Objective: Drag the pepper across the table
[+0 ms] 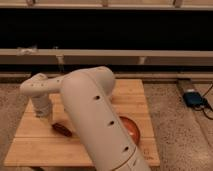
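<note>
One view only: the tool [49,120] hangs low over the table [35,147] at the end of the white arm [95,115], and I cannot tell whether it is apart, together or clamped. The pepper [63,130] lies flat on the boards just below and right of the tool, perhaps touching it. Farther right, an orange-red bowl [132,129] peeks past the arm. The drag looks unfinished: open boards lie left of the tool.

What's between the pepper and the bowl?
In the camera view, the robot's arm crosses between pepper and bowl; the gripper is close beside the pepper.
</note>
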Robot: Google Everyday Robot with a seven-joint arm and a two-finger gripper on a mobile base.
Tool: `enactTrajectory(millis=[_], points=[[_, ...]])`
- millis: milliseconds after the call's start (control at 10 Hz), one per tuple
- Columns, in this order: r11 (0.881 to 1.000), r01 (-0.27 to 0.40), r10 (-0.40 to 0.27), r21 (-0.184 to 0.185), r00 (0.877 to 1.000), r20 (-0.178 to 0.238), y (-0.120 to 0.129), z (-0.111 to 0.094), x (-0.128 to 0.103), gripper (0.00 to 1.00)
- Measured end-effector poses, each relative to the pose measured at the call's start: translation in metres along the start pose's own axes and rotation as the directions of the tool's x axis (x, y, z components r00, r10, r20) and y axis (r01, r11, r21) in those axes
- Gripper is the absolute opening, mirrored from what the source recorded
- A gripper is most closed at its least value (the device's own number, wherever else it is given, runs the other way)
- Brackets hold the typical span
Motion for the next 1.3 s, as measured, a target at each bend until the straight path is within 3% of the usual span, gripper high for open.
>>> enactTrajectory(millis=[500, 1000, 1300], points=[[0.995, 0.1, -0.101, 0.03, 0.995, 0.013, 0.017, -0.008, -0.02, 0.0], [0.964, 0.261, -0.262, 0.042, 0.965, 0.021, 0.056, -0.008, -0.059, 0.0], [0.937, 0.346, -0.348, 0.038, 0.936, 0.052, 0.08, -0.008, -0.08, 0.0]])
